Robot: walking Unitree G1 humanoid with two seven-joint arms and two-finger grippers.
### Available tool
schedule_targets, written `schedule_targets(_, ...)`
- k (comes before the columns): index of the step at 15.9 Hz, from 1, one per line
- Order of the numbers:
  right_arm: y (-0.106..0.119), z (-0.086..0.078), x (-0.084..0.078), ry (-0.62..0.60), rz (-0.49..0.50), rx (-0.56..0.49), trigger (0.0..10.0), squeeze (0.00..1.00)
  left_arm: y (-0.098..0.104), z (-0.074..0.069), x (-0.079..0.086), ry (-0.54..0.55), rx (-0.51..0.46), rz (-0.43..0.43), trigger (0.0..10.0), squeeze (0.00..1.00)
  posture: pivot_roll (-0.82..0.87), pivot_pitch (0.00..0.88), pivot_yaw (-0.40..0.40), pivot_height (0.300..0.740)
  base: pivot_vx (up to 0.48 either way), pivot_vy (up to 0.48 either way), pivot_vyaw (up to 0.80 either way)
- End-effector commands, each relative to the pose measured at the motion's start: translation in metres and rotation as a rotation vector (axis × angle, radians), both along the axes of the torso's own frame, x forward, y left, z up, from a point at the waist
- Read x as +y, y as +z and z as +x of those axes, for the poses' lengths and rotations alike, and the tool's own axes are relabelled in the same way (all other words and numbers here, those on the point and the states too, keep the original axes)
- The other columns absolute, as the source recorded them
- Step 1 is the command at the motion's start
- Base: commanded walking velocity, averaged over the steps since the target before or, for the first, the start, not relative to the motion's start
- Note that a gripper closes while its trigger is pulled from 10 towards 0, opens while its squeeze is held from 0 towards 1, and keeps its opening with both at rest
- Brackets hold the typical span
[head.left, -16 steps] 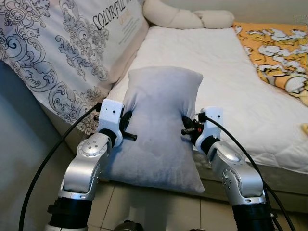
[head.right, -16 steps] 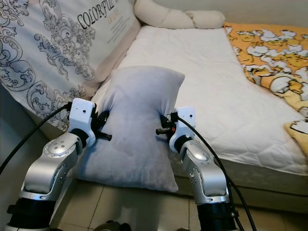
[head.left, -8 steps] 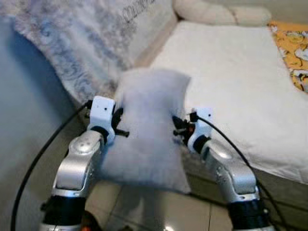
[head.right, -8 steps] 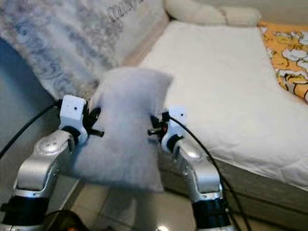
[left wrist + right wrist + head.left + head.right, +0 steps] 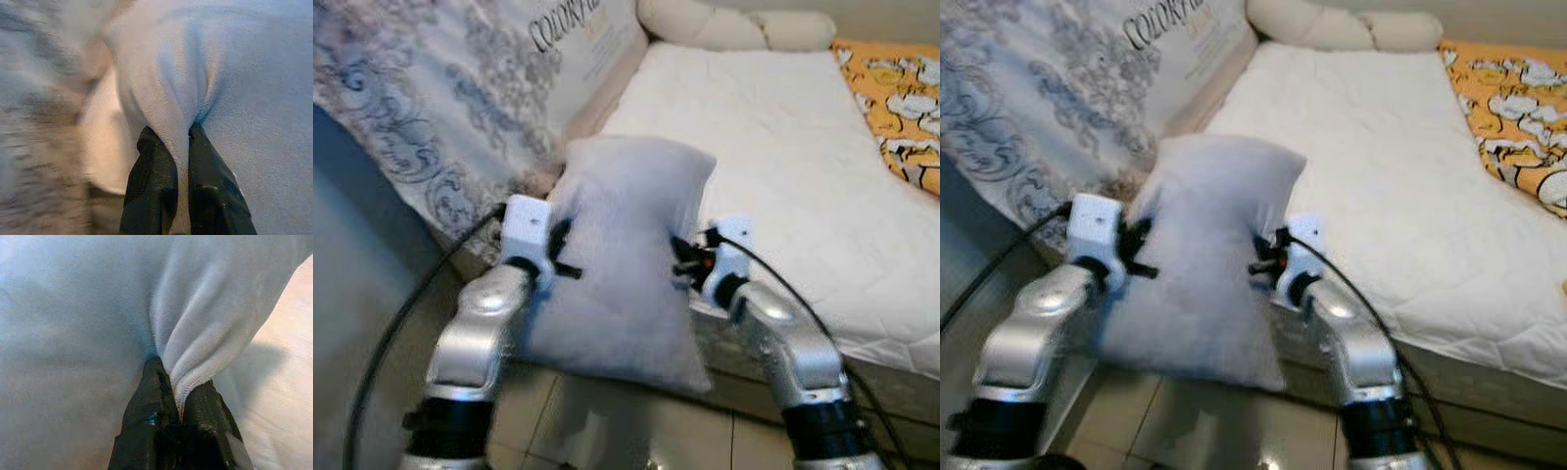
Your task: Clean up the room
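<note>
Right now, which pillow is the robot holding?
The plain grey pillow, pinched by the left gripper and right gripper. The cream pillows lie on the bed's far end.

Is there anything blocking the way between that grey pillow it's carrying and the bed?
Nothing visible does. The left gripper and right gripper each pinch a side of the grey pillow, held up at the bed's edge, and the white mattress beyond it lies bare.

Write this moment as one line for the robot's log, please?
carrying | grey pillow pinched at both side edges | left gripper shut | right gripper shut | in front of bed
</note>
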State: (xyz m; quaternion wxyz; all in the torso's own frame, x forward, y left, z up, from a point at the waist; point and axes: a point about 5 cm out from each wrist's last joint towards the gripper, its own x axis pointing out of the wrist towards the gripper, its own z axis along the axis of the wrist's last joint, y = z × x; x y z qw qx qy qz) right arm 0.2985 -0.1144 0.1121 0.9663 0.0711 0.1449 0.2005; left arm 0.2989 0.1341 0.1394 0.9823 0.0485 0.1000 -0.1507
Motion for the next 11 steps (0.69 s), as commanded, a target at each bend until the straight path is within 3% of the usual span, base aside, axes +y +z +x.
schedule_targets(1, 0.0082, 0.0018, 0.0064, 0.023, 0.027, -0.04, 10.0, 0.0, 0.0076, 0.0008, 0.0049, 0.009, -0.036, 0.01, 10.0, 0.0, 0.02, 0.0, 0.029, 0.74, 0.274, 0.0, 0.0)
schedule_targets(9, 0.0063, 0.0005, 0.0142, 0.082, 0.003, -0.04, 10.0, 0.0, 0.0095, 0.0026, 0.0072, 0.006, -0.04, 0.015, 10.0, 0.0, 0.02, 0.0, 0.031, 0.74, 0.283, 0.0, 0.0)
schedule_targets(11, 0.0059, 0.0, 0.0157, 0.092, 0.002, -0.039, 10.0, 0.0, 0.0089, 0.0019, 0.0087, 0.008, -0.038, 0.018, 10.0, 0.0, 0.03, 0.0, 0.03, 0.74, 0.294, 0.0, 0.49)
